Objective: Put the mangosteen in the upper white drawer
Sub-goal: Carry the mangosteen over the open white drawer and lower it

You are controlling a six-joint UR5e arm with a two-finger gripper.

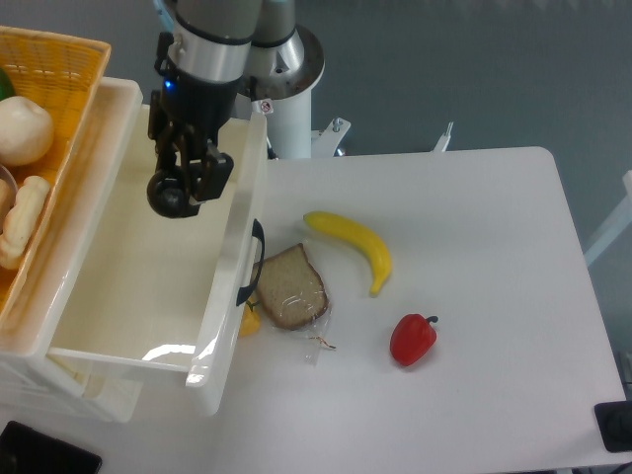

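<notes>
The near-black round mangosteen hangs in my gripper, whose fingers are shut on it. It is held above the inside of the upper white drawer, midway between the drawer's left and right walls and toward its back. That drawer is pulled out, deep and glossy, with a black handle on its front. Its floor looks bare.
A yellow woven basket with pale food items sits at the upper left. On the table lie a banana, a wrapped bread slice, a red bell pepper and a small yellow piece by the drawer front.
</notes>
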